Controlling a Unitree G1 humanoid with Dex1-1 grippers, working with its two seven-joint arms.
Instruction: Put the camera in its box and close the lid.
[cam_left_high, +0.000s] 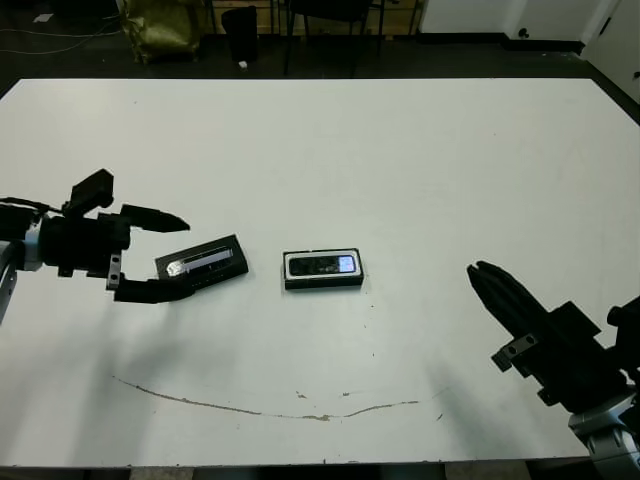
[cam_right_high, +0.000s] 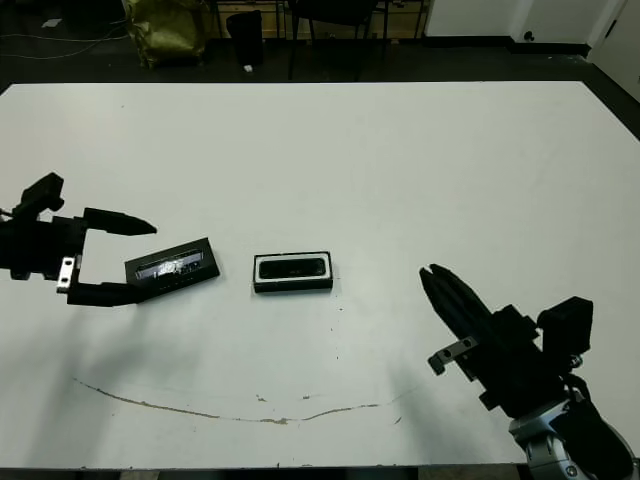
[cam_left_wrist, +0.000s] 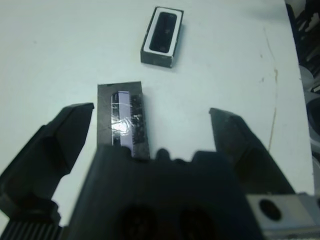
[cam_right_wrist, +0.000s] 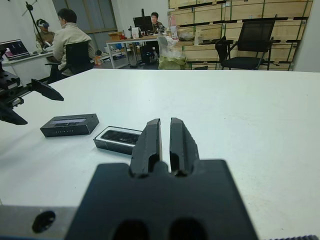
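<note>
The box (cam_left_high: 323, 281), a shallow black tray with white lining, lies near the table's middle, and the camera (cam_left_high: 322, 264) rests inside it as a slim black bar. Just left of the box the lid (cam_left_high: 203, 263) lies flat, its silvery strip facing up. My left gripper (cam_left_high: 186, 254) is open, with one finger on each side of the lid's left end. In the left wrist view the lid (cam_left_wrist: 125, 120) sits between the fingers, apart from both. My right gripper (cam_left_high: 479, 271) is shut and holds nothing, hovering low at the front right, well away from the box.
A thin brown scuff line (cam_left_high: 250, 408) runs along the table near its front edge. Beyond the far edge stand a black bin (cam_left_high: 240, 32) and chairs. Three people (cam_right_wrist: 70, 37) sit at desks past the table.
</note>
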